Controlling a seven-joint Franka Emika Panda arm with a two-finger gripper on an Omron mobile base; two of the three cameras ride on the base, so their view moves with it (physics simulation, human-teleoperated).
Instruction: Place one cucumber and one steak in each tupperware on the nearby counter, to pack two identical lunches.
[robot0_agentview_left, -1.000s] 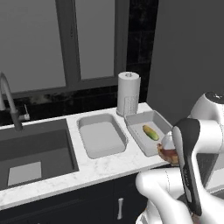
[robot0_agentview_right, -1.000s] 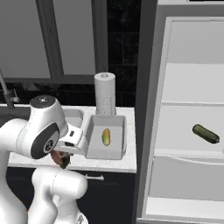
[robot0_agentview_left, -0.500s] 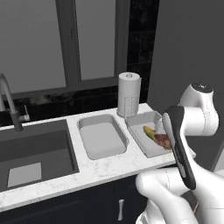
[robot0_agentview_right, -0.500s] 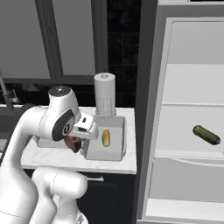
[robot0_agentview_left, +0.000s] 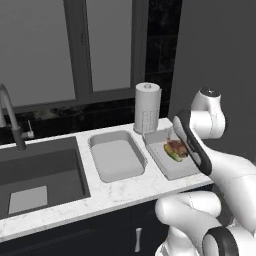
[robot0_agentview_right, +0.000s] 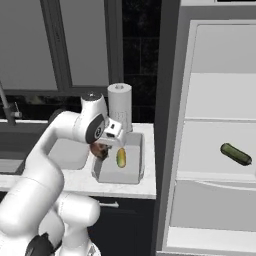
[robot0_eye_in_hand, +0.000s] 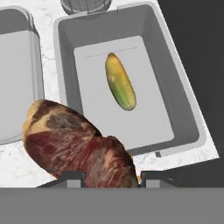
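My gripper (robot0_eye_in_hand: 109, 177) is shut on a reddish-brown steak (robot0_eye_in_hand: 78, 146), which hangs over the near left corner of the right tupperware (robot0_eye_in_hand: 183, 96). A yellowish-green cucumber (robot0_eye_in_hand: 120, 87) lies on that container's floor. The left tupperware (robot0_eye_in_hand: 26, 65) beside it holds nothing that I can see. From the right base view the gripper (robot0_agentview_right: 103, 146) holds the steak (robot0_agentview_right: 99, 151) at the left rim of the tupperware (robot0_agentview_right: 120, 175), next to the cucumber (robot0_agentview_right: 120, 157). A dark green cucumber (robot0_agentview_right: 236, 154) lies on a shelf of the open fridge. In the left base view my forearm partly covers the steak (robot0_agentview_left: 174, 146).
A paper towel roll (robot0_agentview_left: 147, 107) stands right behind the two containers. The dark sink basin (robot0_agentview_left: 37, 172) with its faucet (robot0_agentview_left: 12, 120) is to the left. The open fridge (robot0_agentview_right: 215, 125) stands at the counter's right end. The left tupperware (robot0_agentview_left: 117, 160) sits between sink and right container.
The arm has swung up and forward, carrying the steak from in front of the counter edge to over the right tupperware. The jaws have stayed shut on it.
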